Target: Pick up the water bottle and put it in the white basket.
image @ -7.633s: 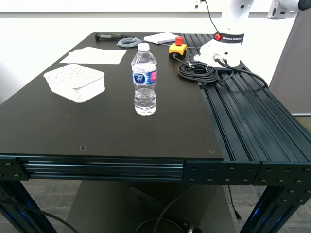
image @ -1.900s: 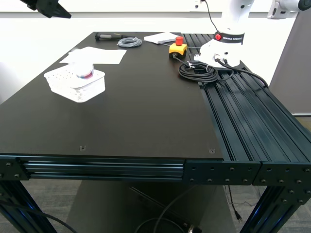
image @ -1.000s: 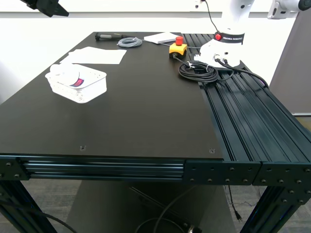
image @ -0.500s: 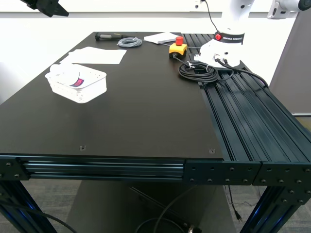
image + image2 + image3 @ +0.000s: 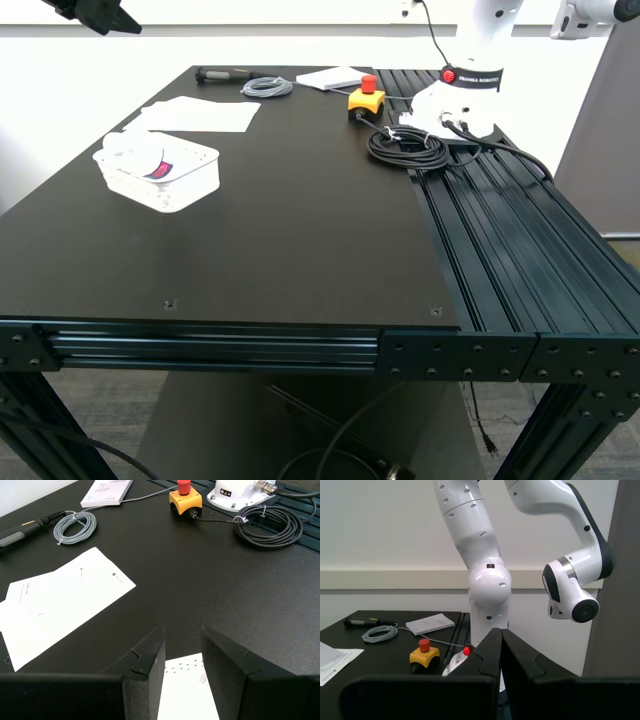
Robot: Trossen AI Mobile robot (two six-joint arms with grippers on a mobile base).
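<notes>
First gripper [image 5: 182, 652] raised, jaws apart, empty; basket [image 5: 190, 180] directly below. Second gripper [image 5: 501, 652] clenched shut, idle. Bottle [image 5: 140, 158] lying inside basket, apparently overhanging the rim. Risk: rolling out if basket is nudged.

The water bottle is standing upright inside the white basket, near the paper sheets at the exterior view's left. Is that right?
Not quite. The water bottle is in the white basket, but it lies on its side rather than standing upright, as the exterior view shows. The basket does sit near the paper sheets at that view's left.
</notes>
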